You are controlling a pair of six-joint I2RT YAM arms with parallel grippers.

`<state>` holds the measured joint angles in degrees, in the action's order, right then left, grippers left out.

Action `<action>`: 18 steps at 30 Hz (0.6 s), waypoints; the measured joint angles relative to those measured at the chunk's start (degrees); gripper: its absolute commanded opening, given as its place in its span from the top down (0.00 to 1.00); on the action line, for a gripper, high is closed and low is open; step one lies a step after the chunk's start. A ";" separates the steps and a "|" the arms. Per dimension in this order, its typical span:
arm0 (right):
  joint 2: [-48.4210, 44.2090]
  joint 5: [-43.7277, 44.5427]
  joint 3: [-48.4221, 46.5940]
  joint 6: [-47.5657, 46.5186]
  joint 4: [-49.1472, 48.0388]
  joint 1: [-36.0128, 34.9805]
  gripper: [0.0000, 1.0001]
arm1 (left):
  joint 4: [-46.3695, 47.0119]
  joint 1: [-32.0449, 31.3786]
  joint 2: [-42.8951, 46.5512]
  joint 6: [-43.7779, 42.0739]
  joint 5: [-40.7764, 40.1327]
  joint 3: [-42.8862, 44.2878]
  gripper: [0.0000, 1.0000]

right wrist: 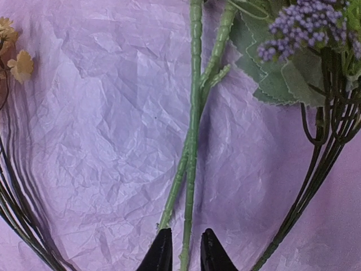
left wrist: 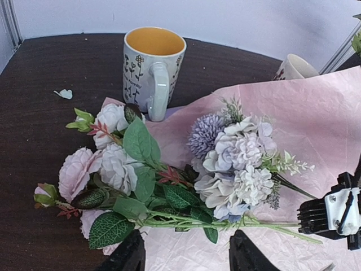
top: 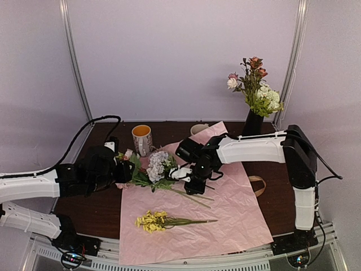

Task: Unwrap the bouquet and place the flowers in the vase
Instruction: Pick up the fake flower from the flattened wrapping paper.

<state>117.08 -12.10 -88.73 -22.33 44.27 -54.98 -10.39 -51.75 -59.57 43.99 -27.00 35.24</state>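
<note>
The bouquet lies unwrapped: its pink paper (top: 225, 197) is spread flat with loose flowers on it. A lilac-white bunch (left wrist: 237, 164) and pink roses (left wrist: 107, 164) lie together, stems to the right. My left gripper (left wrist: 187, 243) (top: 127, 169) is open, its fingertips just short of those stems and holding nothing. My right gripper (right wrist: 184, 251) (top: 189, 182) is open only narrowly, its tips either side of a green stem (right wrist: 194, 113) with slim gaps showing. A yellow sprig (top: 152, 221) lies nearer the front. The black vase (top: 253, 123) stands at the back right with several flowers in it.
A mug with an orange inside (left wrist: 152, 68) stands just behind the roses. A cream mug (left wrist: 293, 66) is partly hidden behind the paper's far edge. A beige ribbon (top: 258, 185) lies at the paper's right side. Dark wiry stems (right wrist: 316, 169) curve past my right gripper.
</note>
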 measured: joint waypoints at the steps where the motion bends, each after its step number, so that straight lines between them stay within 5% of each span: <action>1: 0.26 0.31 0.02 -0.02 -0.04 0.00 0.82 | 0.00 0.00 0.00 0.02 0.02 0.00 0.46; 9: 3.10 1.51 0.07 -0.13 -0.11 0.00 0.84 | 0.04 0.00 -0.02 0.02 0.02 0.00 0.46; 18: 3.80 3.21 -0.17 0.24 -0.07 -0.02 1.00 | 0.26 0.00 -1.05 0.02 0.07 0.00 0.46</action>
<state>120.88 -8.88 -88.90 -22.09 44.21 -55.00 -10.13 -51.75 -60.62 44.01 -26.94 35.24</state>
